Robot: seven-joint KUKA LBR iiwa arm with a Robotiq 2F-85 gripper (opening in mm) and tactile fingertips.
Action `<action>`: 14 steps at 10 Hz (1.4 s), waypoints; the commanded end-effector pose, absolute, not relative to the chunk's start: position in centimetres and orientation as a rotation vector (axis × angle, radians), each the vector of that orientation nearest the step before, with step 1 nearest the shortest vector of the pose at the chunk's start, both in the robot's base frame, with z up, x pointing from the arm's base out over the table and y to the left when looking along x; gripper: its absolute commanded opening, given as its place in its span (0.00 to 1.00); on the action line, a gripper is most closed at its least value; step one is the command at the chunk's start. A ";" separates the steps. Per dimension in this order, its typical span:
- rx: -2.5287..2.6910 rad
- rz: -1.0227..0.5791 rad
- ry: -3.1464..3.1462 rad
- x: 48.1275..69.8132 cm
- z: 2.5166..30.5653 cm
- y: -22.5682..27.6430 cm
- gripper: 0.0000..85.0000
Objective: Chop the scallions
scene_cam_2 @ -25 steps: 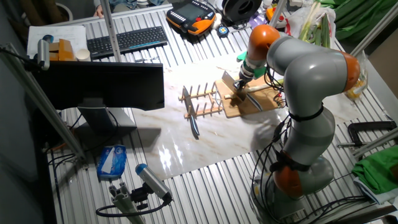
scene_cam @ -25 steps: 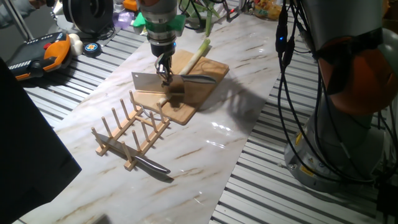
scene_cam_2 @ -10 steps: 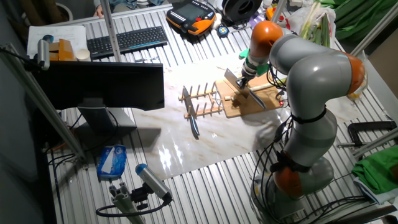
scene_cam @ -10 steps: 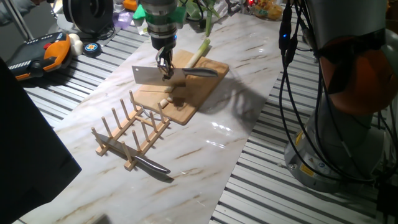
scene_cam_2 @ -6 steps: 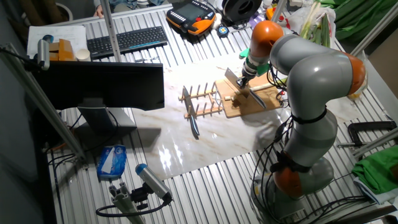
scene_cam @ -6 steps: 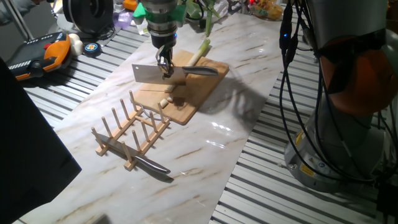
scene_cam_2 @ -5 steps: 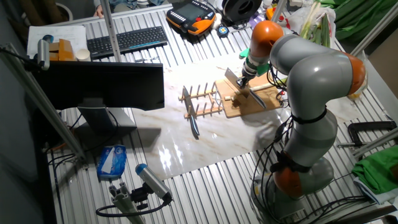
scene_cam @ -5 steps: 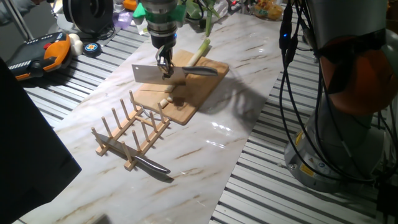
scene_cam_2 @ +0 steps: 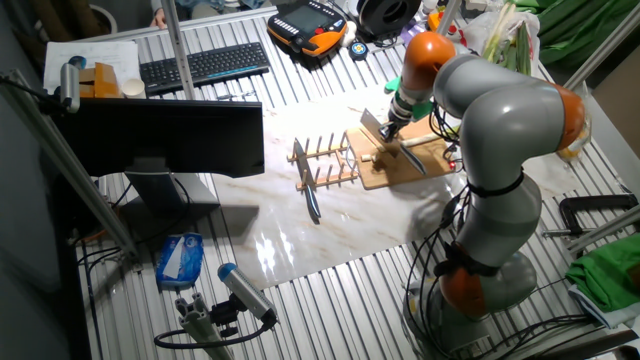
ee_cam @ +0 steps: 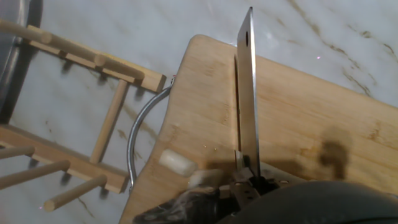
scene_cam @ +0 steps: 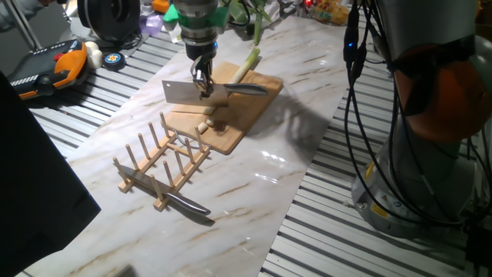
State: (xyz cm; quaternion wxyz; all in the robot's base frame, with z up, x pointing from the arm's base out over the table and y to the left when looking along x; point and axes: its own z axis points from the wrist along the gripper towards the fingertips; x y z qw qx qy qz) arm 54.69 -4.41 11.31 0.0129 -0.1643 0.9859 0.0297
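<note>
A marble-patterned worktop, laid over ribbed metal slats, is being watched by two fixed cameras in a cluttered lab with a keyboard and a dark monitor at its far side. A wooden cutting board is lying near the worktop's far edge. A cleaver is being gripped by the claw, clenched on it and held above the board. The scallions are lying at the board's far corner, with cut chunks near its front edge. A wooden peg rack is standing beside the board, a knife resting between its pegs.
</note>
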 end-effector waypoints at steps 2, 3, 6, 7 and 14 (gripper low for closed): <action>-0.521 0.083 3.072 54.7 11.2 -4.4 0.01; -0.529 0.064 3.062 54.8 11.2 -4.2 0.01; -0.540 0.022 3.041 54.8 11.2 -4.2 0.01; -0.542 0.024 3.041 54.8 11.2 -4.2 0.01; -0.568 0.041 3.029 54.8 11.2 -4.2 0.01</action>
